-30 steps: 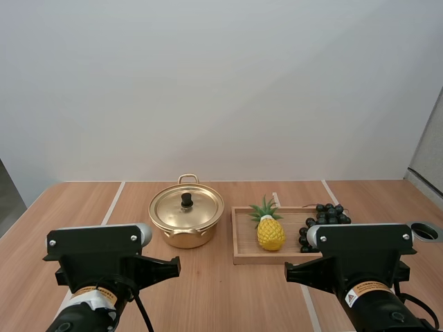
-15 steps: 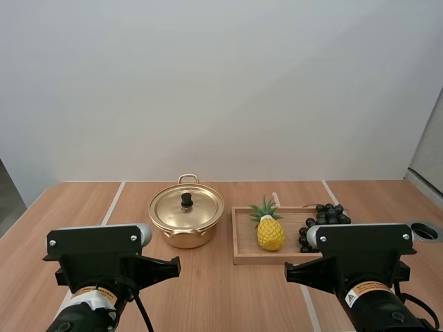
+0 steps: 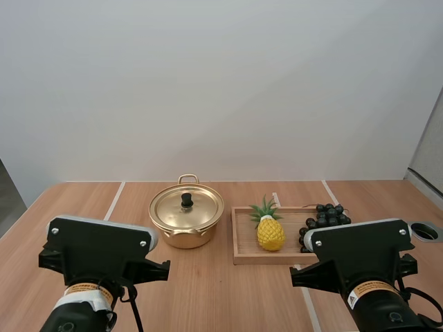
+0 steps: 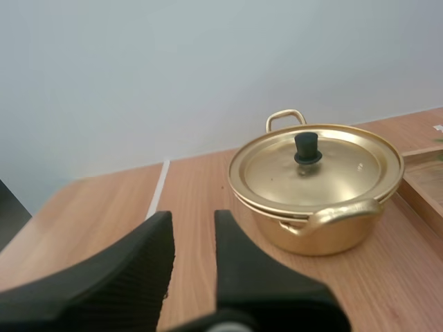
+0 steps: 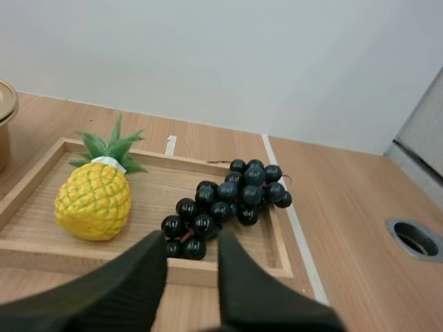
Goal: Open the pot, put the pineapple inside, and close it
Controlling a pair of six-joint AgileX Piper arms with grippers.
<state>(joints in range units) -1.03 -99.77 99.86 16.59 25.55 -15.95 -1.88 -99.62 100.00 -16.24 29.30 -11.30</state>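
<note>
Both the left arm (image 3: 97,250) and right arm (image 3: 360,249) have been tilted slightly since the earlier frame. The pot (image 3: 186,220) is seen closed on the bench (image 3: 208,290), the pineapple (image 3: 270,231) in the wooden tray (image 3: 242,257) beside it. The lid knob (image 4: 306,147) should be pinched squarely and lifted straight. Layout is given by the high view; the released left gripper (image 4: 192,221) and right gripper (image 5: 192,242), by the wrist views.

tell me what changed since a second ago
Both arms stirred: the left arm tilted and edged leftward, the right arm tilted slightly. Nothing was taken hold of or let go; the left hand and right hand are open and empty. The pot, its lid on, and the pineapple and grapes in the wooden tray stayed put.
</note>
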